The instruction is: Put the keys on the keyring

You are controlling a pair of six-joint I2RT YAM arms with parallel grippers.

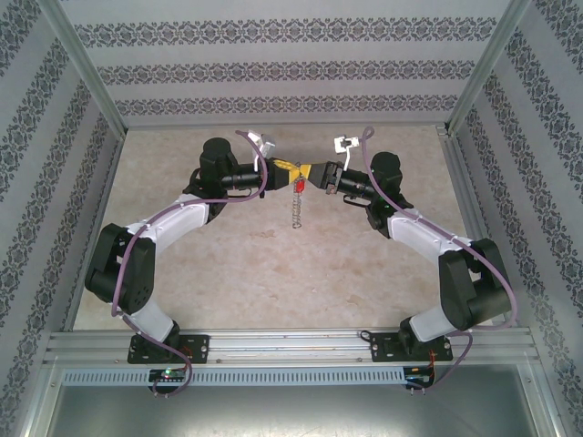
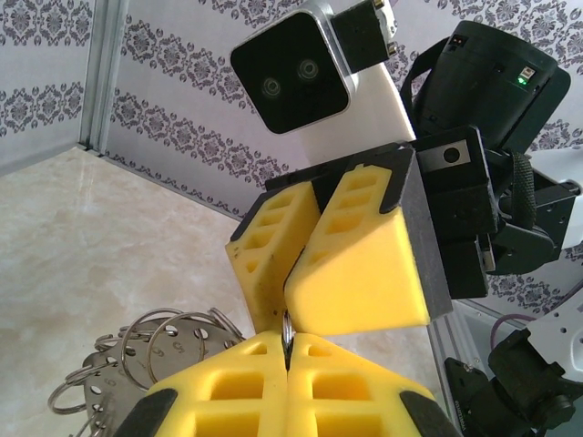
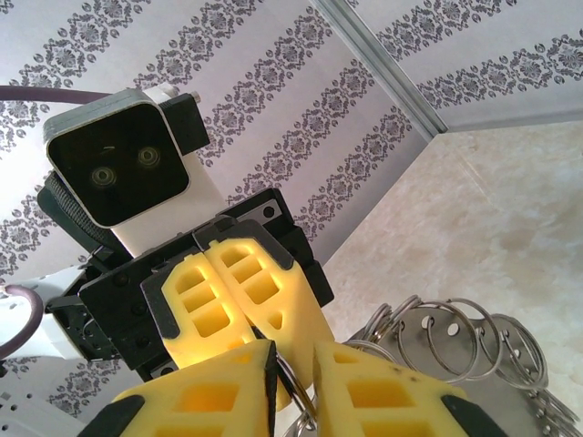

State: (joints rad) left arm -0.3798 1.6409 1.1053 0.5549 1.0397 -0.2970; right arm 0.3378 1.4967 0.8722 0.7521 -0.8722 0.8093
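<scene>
Both your hands are up above the middle of the desk (image 1: 273, 273), tip against tip. Your left hand (image 1: 286, 169) is pressed fully together. In its wrist view a thin metal wire of the keyring (image 1: 296, 215) is pinched between the yellow pads. Your right hand (image 1: 311, 173) stands directly opposite and is narrow. The same wire goes into the small gap between its fingers, but I cannot tell whether they press on it.

The rest of the keyring hangs down below the point where the hands meet. From above it looks like a short, pale, chain-like strand. From the wrists you see it closer: a broad, rounded grey plate with small round holes, which carries many silvery rings (image 2: 173, 341) that overlap each other in a bunch. This bunch lies to the side of the fingers, not between them.

The key (image 1: 297, 183) is much smaller. It shows as a bright red spot just under the two hands, at the top of the hanging strand. How it is attached I cannot tell.

Around you are the patterned walls (image 1: 273, 64) and the beige marbled desk. The yellow fingers of each hand stand right in front of the other hand's fingers, so the pinched wire is mostly covered.
</scene>
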